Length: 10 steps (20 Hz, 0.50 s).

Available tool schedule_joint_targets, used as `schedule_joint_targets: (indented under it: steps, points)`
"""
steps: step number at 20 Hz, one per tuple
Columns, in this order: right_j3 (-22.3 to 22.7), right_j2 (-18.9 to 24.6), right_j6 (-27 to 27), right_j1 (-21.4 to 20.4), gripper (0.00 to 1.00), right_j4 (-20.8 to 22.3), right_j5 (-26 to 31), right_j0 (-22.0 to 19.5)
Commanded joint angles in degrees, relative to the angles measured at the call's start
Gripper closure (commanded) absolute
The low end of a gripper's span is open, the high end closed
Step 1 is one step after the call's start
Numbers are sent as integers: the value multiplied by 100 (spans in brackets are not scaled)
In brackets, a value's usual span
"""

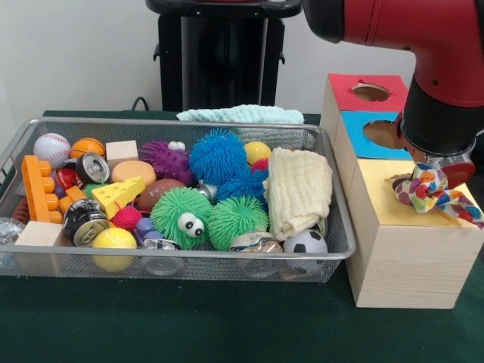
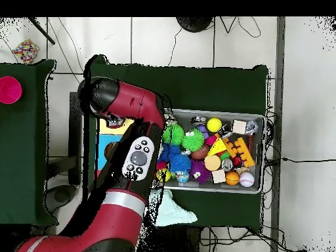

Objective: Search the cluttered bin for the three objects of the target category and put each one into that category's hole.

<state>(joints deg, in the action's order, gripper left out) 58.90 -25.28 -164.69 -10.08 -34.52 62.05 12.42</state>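
Pale wood makes up the sorting box [image 1: 412, 257] I see to the right of the wire bin [image 1: 174, 261] in the front view, its top split into a red panel with a hole [image 1: 370, 92], a blue panel with a hole [image 1: 382, 134] and a yellow panel [image 1: 393, 204]. The red arm [image 1: 423, 38] comes down over the box, and its gripper [image 1: 435, 170] sits just above the yellow panel. A multicoloured patterned cloth [image 1: 435, 193] bunches right under the gripper and trails across the yellow top; I cannot tell how far the claw is parted or whether it truly grips the cloth. In the bin I see a folded cream cloth [image 1: 300, 190] at the right end, touching the green furry ball with eyes [image 1: 181, 217] group of spiky balls. A pale teal cloth [image 1: 240, 114] lies on the table behind the bin. From overhead, the arm [image 2: 128, 115] covers most of the box.
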Motion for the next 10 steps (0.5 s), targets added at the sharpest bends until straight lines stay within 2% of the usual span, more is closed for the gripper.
schedule_joint_targets:
  steps: [1, 5, 10]
  points:
    - [373, 341, -885, -4, 100, 138, -114, -32]
    - [330, 73, -961, -314, 100, 285, 406, 23]
    - [284, 117, -960, -264, 100, 290, 355, -17]
